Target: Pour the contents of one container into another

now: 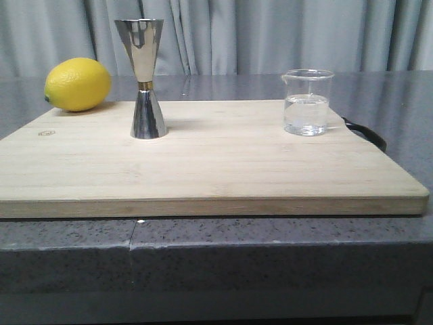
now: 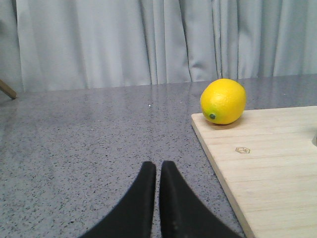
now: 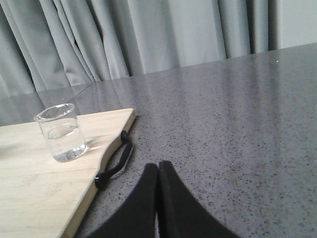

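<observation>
Nothing was poured yet: the glass beaker (image 1: 308,103) stood on the cutting board's (image 1: 223,169) right side, still holding liquid, well apart from the steel jigger (image 1: 144,78). Left hand (image 2: 157,171) and right hand (image 3: 157,171) hovered clenched, empty, off the board.

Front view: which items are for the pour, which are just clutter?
For the pour:
- beaker, holds clear liquid, upright on the board's right side
- jigger, upright on the board's left side

Lying about:
- lemon, on the board's far left corner
- board, only carries them
- black strap at the board's right edge
</observation>
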